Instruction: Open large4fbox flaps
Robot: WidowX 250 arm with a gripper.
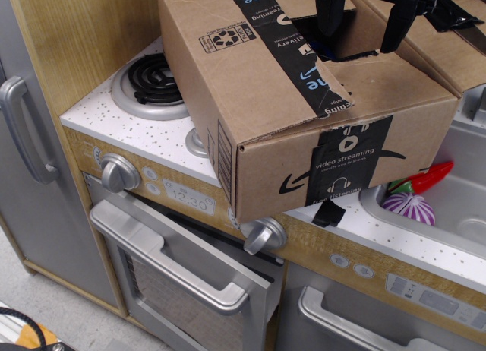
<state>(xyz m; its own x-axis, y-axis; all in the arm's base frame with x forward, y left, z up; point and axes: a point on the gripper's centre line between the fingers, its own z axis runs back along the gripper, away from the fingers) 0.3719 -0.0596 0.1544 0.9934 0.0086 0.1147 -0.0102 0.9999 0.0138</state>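
gripper (363,33): descends from above, jaws apart | straddling flaps (363,32) edge | large4fbox (304,115) on stove

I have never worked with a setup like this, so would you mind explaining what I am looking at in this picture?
There is one picture, taken from above and in front of a toy kitchen. The black claw at the top is the robot arm's gripper; its two fingers hang down, spread apart, over the top of the large4fbox, a brown cardboard shipping box with black printed tape. It holds nothing. One of the flaps lies flat on the left, another flap is on the right, and a dark gap shows between them under the gripper. The box rests on the speckled white counter, beside a coil stove burner, and overhangs the front edge. To the right is a sink with toy vegetables. Below are an oven door and knobs.
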